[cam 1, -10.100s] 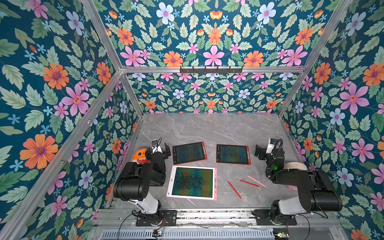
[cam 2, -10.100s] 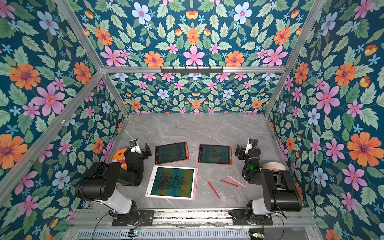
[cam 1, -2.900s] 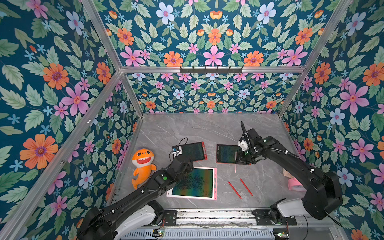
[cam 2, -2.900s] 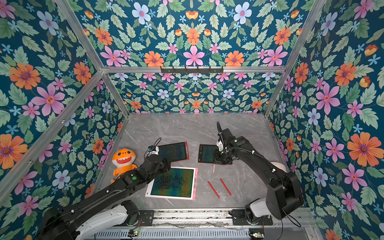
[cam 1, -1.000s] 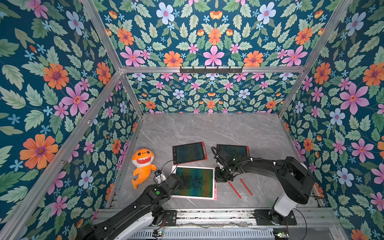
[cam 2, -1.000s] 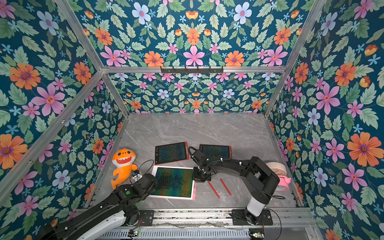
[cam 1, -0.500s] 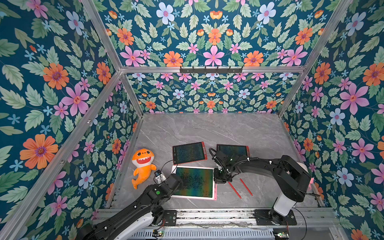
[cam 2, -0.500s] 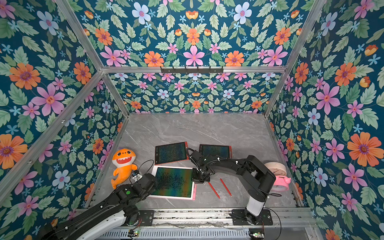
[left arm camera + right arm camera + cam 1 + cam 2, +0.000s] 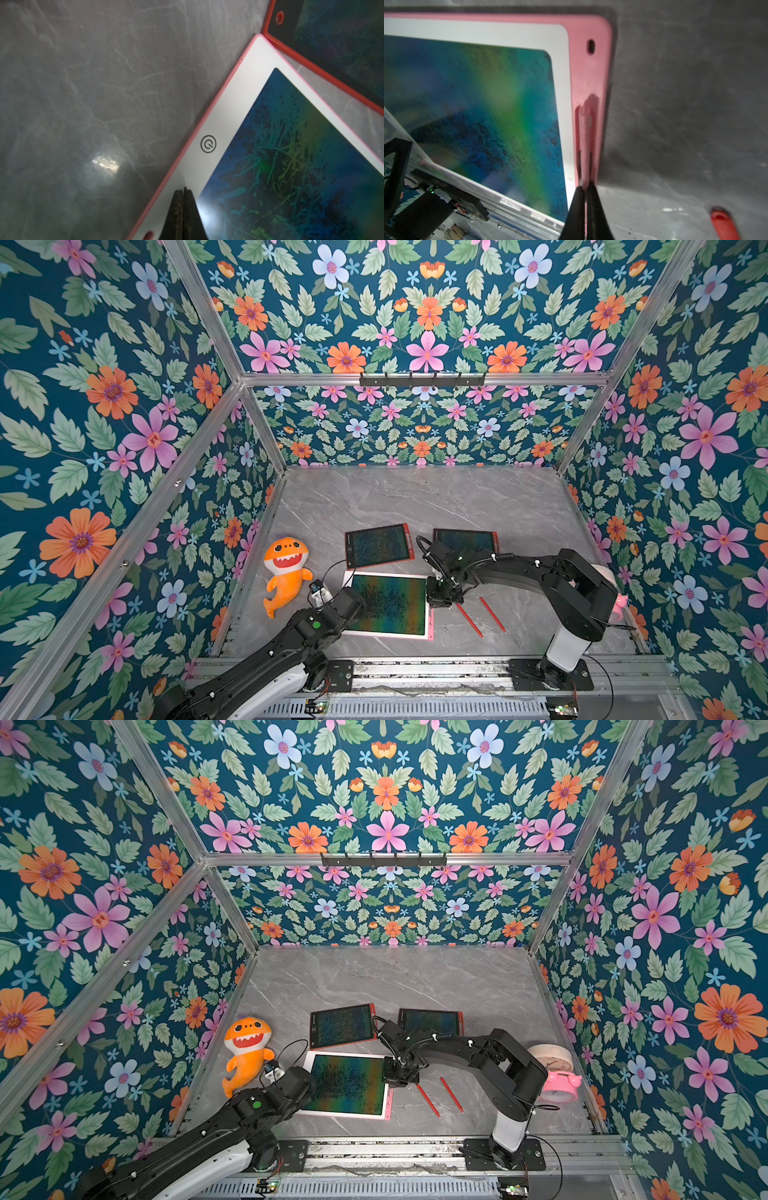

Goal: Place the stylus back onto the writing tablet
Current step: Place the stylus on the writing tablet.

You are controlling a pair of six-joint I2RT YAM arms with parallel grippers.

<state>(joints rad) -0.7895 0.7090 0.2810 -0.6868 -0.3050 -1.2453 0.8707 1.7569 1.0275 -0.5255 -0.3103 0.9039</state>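
The white writing tablet (image 9: 390, 603) (image 9: 347, 1083) with a pink frame lies front centre on the grey table. My right gripper (image 9: 440, 602) (image 9: 397, 1080) (image 9: 585, 187) is at the tablet's right edge, shut on the pink stylus (image 9: 585, 133). The stylus lies along the groove in the pink rim (image 9: 589, 68). My left gripper (image 9: 352, 600) (image 9: 300, 1078) (image 9: 184, 190) is shut with nothing in it. Its tips rest on the white bezel (image 9: 218, 124) at the tablet's left side, near the power symbol.
Two red styluses (image 9: 469, 620) (image 9: 492, 614) lie on the table right of the tablet. Two red-framed tablets (image 9: 378, 545) (image 9: 465, 540) lie behind it. An orange shark plush (image 9: 286, 572) sits at the left, a pink clock (image 9: 555, 1069) at the right wall.
In the last second both arms have barely moved. Before that the right gripper brought the pink stylus from the table beside the red styluses to the white tablet's right edge.
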